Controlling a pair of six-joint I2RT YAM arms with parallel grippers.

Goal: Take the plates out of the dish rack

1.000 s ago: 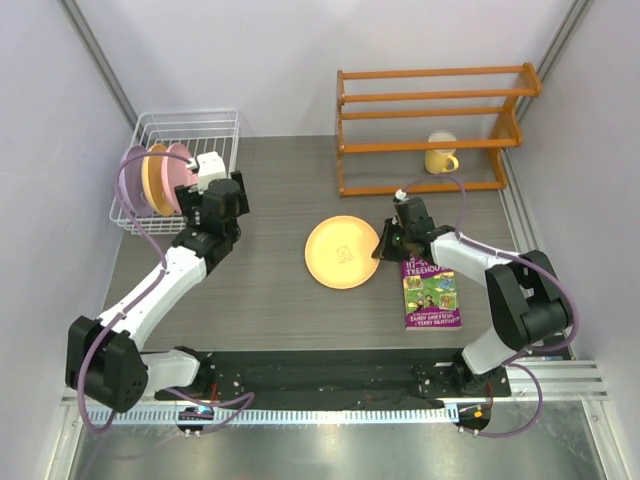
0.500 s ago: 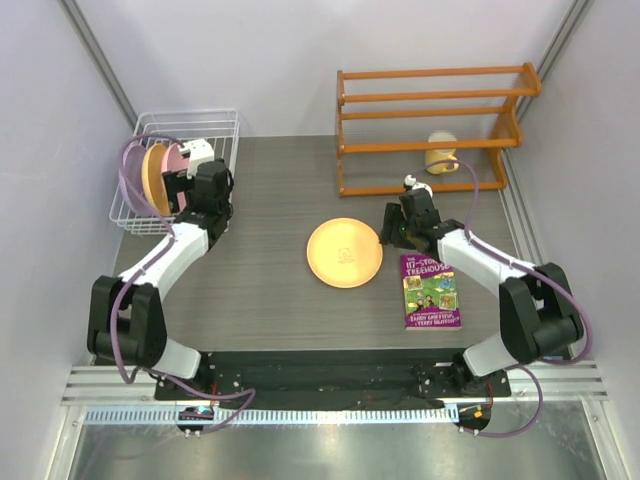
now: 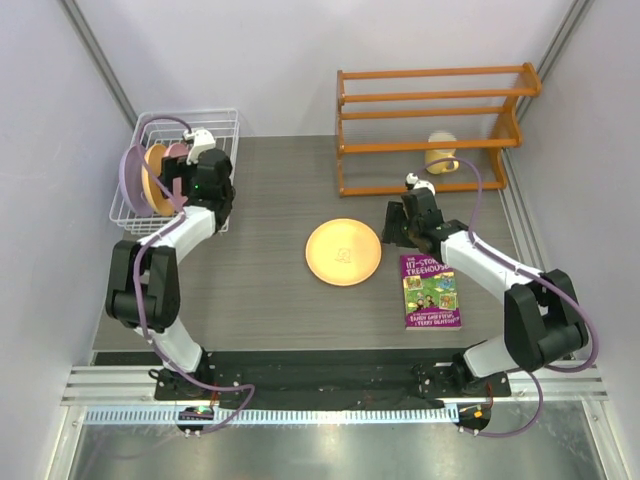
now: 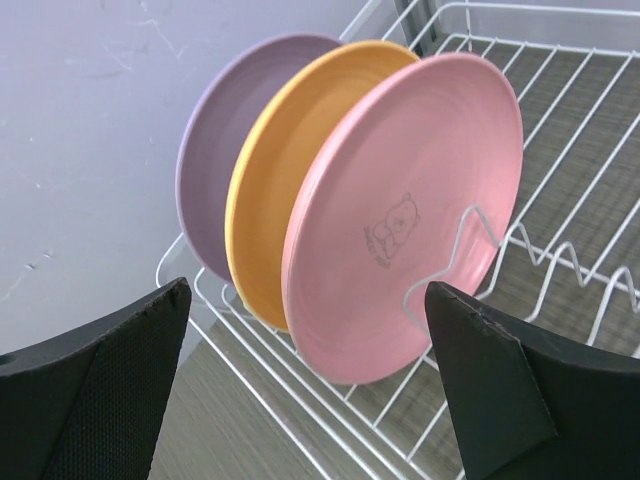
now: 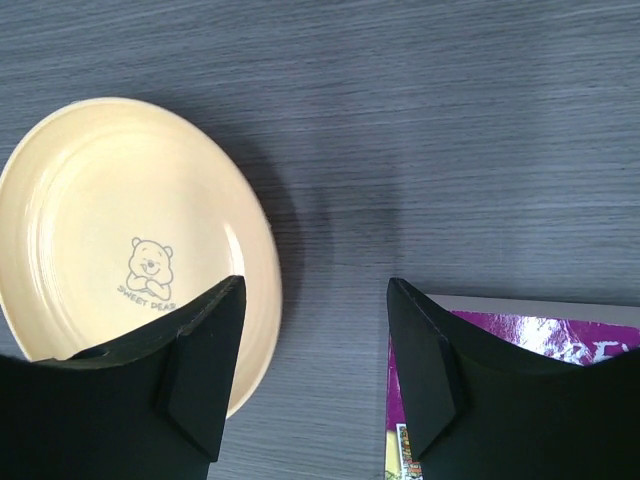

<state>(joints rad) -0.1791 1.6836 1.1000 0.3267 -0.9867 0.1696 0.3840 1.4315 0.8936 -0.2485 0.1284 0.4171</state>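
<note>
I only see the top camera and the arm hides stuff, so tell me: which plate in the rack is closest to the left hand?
Observer: The pink plate. Behind it stand the orange-yellow plate, then the lavender plate, all upright in the dish rack.
Operator: Did the hand grab it already?
Observer: No, the left hand is open and looks short of the plate, holding nothing.
Operator: Is there a picture on it?
Observer: Yes, a small bear is printed on its face.
</note>
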